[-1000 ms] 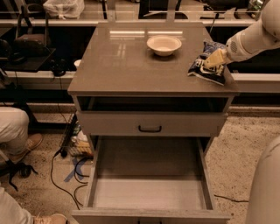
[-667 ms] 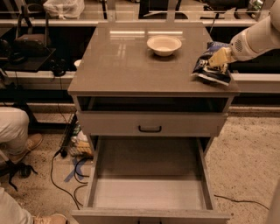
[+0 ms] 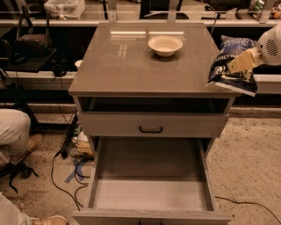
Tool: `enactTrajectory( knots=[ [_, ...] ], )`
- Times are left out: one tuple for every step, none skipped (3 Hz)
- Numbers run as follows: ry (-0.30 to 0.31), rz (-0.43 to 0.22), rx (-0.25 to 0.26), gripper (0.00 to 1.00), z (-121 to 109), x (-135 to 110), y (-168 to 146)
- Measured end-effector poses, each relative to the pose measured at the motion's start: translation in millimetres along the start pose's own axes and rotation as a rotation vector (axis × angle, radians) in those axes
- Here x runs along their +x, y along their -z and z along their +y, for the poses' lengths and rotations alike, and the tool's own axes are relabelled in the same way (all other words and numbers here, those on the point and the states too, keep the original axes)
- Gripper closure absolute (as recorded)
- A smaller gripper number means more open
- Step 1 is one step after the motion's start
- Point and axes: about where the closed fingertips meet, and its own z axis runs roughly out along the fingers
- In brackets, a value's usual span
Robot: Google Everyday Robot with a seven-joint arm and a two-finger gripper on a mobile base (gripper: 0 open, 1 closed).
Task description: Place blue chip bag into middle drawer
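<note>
Navy foil, crinkled, with white lettering and pale patches: blue chip bag (image 3: 226,50), at the right front corner of the cabinet top (image 3: 131,66). Hangs tilted, upper end toward the rear, lower edge overhanging the corner (touching the top or clear of it: not determinable). Pinched across its middle by the gripper (image 3: 232,67). Cream fingers (image 3: 243,60), closed onto the foil from the right side. Behind the gripper, rounded white arm (image 3: 271,38), entering from the right edge of the view.

Below, at the cabinet front: middle drawer (image 3: 151,193), pulled out toward the camera. Wide rectangular tray in pale grey wood-grain, floor exposed. Lies well apart from the bag, lower and to its left.

Directly above the open tray: closed drawer front (image 3: 114,125) with a black curved handle (image 3: 151,129) at centre. Above that, a dark open slot (image 3: 153,104) under the top.

Cream round bowl (image 3: 165,45): upright on the top, rear centre, well apart from the bag.

Left of the cabinet: leg of a seated person in pale trousers (image 3: 13,132), with brown shoe (image 3: 33,143). Black cables (image 3: 61,176) looped over the speckled floor (image 3: 250,154). At rear left, a clear plastic bag (image 3: 65,6).
</note>
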Motion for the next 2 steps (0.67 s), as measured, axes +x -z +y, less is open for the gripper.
enactTrajectory(
  knots=[
    [-0.005, 0.009, 0.000, 1.00, -1, 4, -4],
    [-0.041, 0.102, 0.002, 1.00, -4, 43, -26]
  ],
)
